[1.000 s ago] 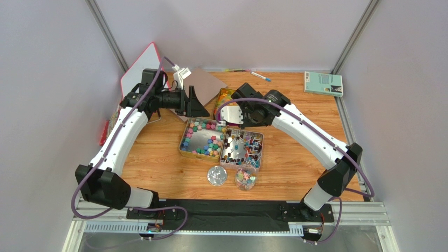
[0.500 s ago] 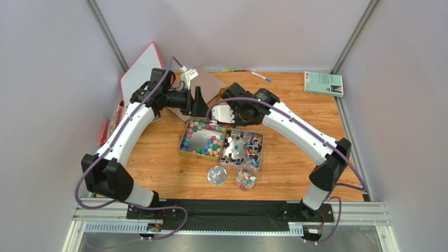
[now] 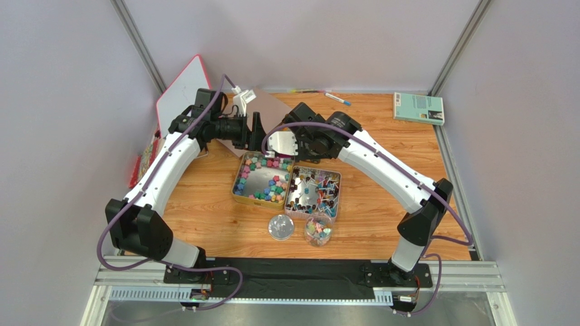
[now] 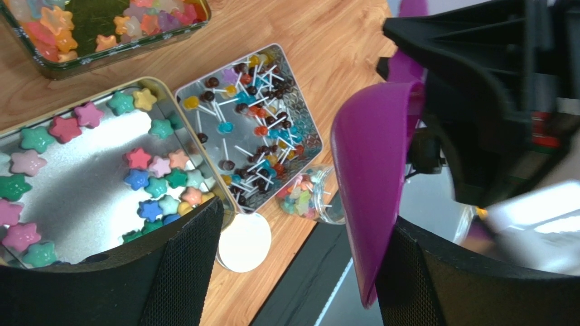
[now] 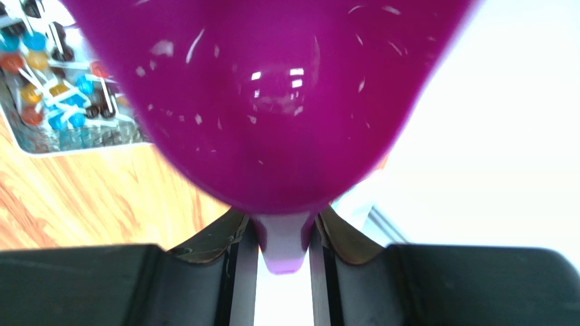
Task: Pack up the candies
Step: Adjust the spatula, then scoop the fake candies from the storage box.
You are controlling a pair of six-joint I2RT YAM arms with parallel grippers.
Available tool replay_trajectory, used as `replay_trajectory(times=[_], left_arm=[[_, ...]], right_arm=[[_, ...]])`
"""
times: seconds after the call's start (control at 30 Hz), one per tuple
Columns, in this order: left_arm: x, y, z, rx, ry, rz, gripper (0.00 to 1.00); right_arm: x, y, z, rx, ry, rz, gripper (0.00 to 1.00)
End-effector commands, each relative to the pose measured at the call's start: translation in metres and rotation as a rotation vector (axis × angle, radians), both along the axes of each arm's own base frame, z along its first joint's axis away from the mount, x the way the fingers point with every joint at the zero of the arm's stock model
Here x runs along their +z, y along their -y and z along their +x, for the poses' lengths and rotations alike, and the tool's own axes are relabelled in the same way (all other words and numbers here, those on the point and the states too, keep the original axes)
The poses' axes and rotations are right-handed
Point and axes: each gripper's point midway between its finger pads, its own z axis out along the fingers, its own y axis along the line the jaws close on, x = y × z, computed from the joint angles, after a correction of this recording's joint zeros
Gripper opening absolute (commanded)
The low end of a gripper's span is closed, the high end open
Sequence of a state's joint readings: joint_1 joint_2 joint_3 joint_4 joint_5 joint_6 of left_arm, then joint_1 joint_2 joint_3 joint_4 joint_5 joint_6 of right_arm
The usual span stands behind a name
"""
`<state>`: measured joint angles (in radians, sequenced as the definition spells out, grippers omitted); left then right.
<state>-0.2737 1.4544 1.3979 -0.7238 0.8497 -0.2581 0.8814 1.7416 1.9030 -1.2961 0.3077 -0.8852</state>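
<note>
Well, my left gripper (image 3: 259,138) hung with its jaws spread wide and nothing between them; my right gripper (image 5: 282,272) was clenched on the pale handle stub of the purple scoop (image 5: 272,102), whose bowl filled nearly all of that wrist's view (whether anything lay inside it I could not tell). The two grippers faced each other closely above the far side of the table (image 3: 381,136); from the left wrist, the scoop's bowl stood just beside my left gripper's right-hand finger, tilted on edge.

Beneath and ahead of the left gripper lay the candies (image 4: 138,158); star-shaped ones in pink, green, blue and red ringed the inside of a gold tin (image 4: 170,92) under my left-hand finger, with bare metal showing in its middle. Edge to edge with it, straight ahead between my fingers, sat a silver tin (image 4: 308,136) of small lollipops; just beyond that stood a clear jar (image 4: 313,198) with mixed sweets in it, and a round lid (image 4: 244,241) lay near the jar. Below the right gripper, off to its left, only a corner of the lollipop tin showed.
</note>
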Motion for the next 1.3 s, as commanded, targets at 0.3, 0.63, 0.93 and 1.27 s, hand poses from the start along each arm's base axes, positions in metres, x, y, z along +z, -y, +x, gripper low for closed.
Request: replay_trajectory(times=[0.3,0.63,0.93,1.27], left_arm=[[-0.015,-0.005,0.017,0.038,0.017,0.073,0.81],[0.038,-0.040,0.041,0.129,0.346,0.269,0.85],[0.042,-0.094,0.019,0.236,0.529,0.484,0.88],[-0.006,-0.108,0.011,0.219,0.426,0.556,0.88]], right_arm=[[0.116,-0.028,-0.071,0.208,-0.028,0.543,0.00],[0.082,-0.002,-0.009,0.045,0.057,0.374,0.00],[-0.013,0.060,0.086,-0.269,-0.122,0.065,0.00],[-0.047,0.075,0.156,-0.254,-0.041,-0.093,0.00]])
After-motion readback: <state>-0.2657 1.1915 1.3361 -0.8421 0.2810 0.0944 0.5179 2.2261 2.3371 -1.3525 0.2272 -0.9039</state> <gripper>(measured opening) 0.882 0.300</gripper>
